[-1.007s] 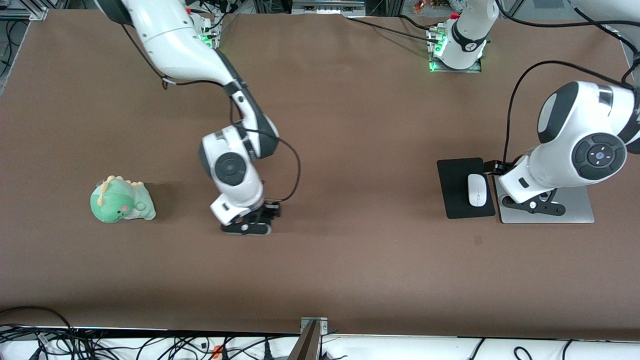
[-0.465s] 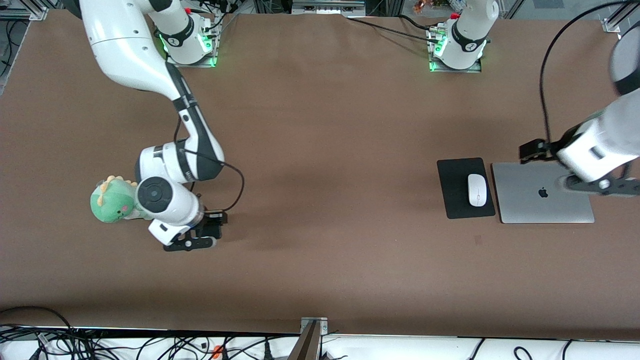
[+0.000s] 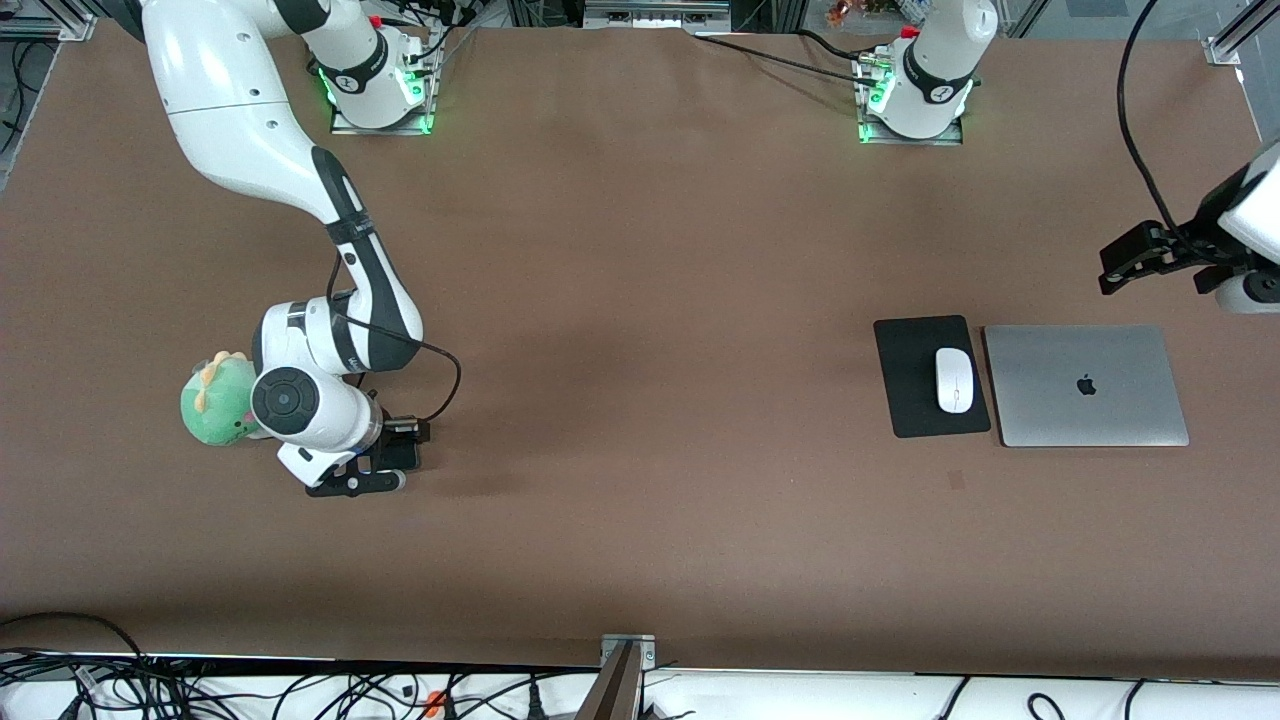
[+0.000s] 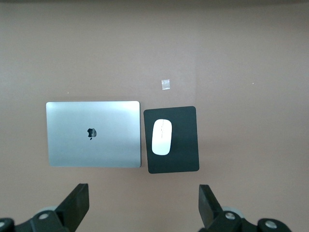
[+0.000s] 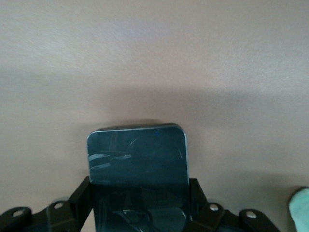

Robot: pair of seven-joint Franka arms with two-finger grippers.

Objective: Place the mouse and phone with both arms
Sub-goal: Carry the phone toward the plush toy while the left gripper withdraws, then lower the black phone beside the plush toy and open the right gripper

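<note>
The white mouse (image 3: 955,379) lies on the black mouse pad (image 3: 912,400), beside the laptop; it also shows in the left wrist view (image 4: 161,137). My right gripper (image 3: 385,468) hangs low over the table next to the plush toy. It is shut on the glossy black phone (image 5: 137,154), one finger on each long edge (image 5: 139,193). In the front view the hand hides most of the phone. My left gripper (image 4: 142,203) is open and empty, high over the table at the left arm's end. Its hand (image 3: 1240,230) shows at the edge of the front view.
A green dinosaur plush (image 3: 212,400) sits against the right arm's wrist; its edge shows in the right wrist view (image 5: 299,205). A closed silver laptop (image 3: 1085,385) lies beside the mouse pad. A small tape mark (image 3: 956,481) is nearer the front camera than the pad.
The right arm has carried the phone toward its own end of the table, up to the plush. The left arm has risen and pulled away from over the laptop.
</note>
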